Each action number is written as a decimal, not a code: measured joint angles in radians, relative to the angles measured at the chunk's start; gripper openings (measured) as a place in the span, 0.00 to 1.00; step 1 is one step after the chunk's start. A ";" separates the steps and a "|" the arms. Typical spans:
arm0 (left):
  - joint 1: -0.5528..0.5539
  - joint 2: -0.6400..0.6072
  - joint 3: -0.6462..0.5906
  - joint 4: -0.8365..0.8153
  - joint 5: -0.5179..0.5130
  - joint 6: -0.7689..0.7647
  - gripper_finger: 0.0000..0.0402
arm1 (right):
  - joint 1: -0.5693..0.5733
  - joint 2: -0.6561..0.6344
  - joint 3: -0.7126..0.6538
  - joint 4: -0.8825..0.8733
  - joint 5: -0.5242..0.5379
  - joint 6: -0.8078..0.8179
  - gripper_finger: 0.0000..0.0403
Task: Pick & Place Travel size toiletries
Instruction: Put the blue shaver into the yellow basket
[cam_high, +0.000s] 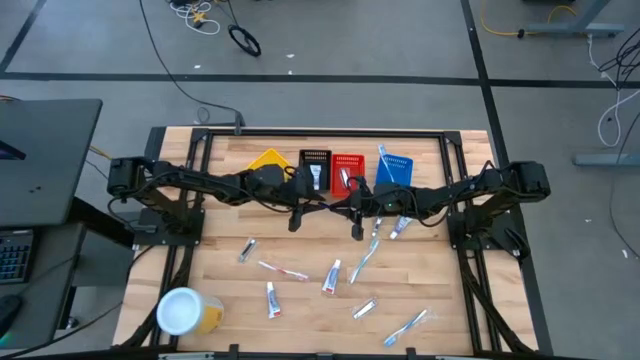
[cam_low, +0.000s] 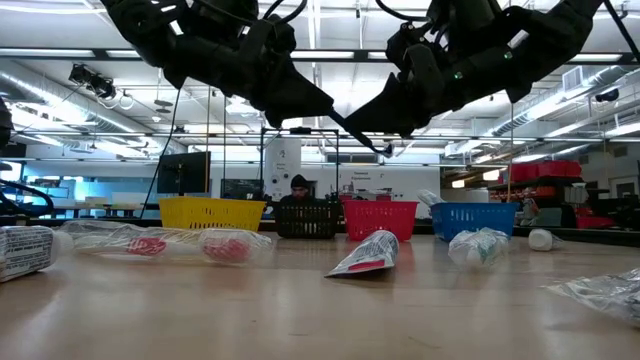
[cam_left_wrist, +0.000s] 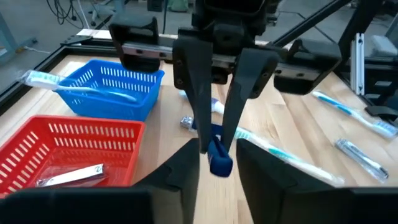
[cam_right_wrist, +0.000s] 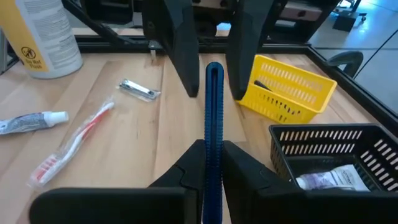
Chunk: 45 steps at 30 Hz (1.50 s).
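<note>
**Mid-air handover above the baskets**

The two arms met over the middle of the table (cam_high: 300, 290), just in front of the row of baskets. The right gripper (cam_right_wrist: 213, 149) was clenched on a slim blue item (cam_right_wrist: 213, 106), apparently one of the travel toiletries, though whether a razor or a brush handle could not be told. It held the item by its near part, so that the free end stuck out towards the other arm, which left that end clear to take.

The left gripper (cam_left_wrist: 217, 149) faced it with its fingers spread, one on each side of the free end and not yet pressing it. The left wrist view agreed: the blue tip sat in the gap between that arm's parted fingers. This looked like a pass from right to left, likely because the fitting basket lay on the left arm's side.

The yellow basket (cam_right_wrist: 292, 93) and the black basket (cam_right_wrist: 336, 134) stood near on that side, the red basket (cam_left_wrist: 68, 134) and the blue basket (cam_left_wrist: 106, 84) on the other. Other toiletries lay loose on the wood, among them a packed toothbrush (cam_right_wrist: 74, 146) and a small tube (cam_right_wrist: 31, 121).

The next move would call for the left fingers to close before the right ones let go; otherwise the item could drop.
</note>
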 joint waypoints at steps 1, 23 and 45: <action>0.000 0.000 0.000 0.000 0.000 0.001 0.25 | 0.000 0.000 0.000 0.005 0.000 0.000 0.11; 0.001 -0.001 0.000 -0.007 -0.008 0.001 0.12 | -0.011 0.000 0.000 0.037 0.002 -0.011 0.11; 0.000 -0.001 0.000 -0.045 -0.064 0.000 0.13 | -0.040 -0.001 0.001 0.008 -0.016 -0.072 0.30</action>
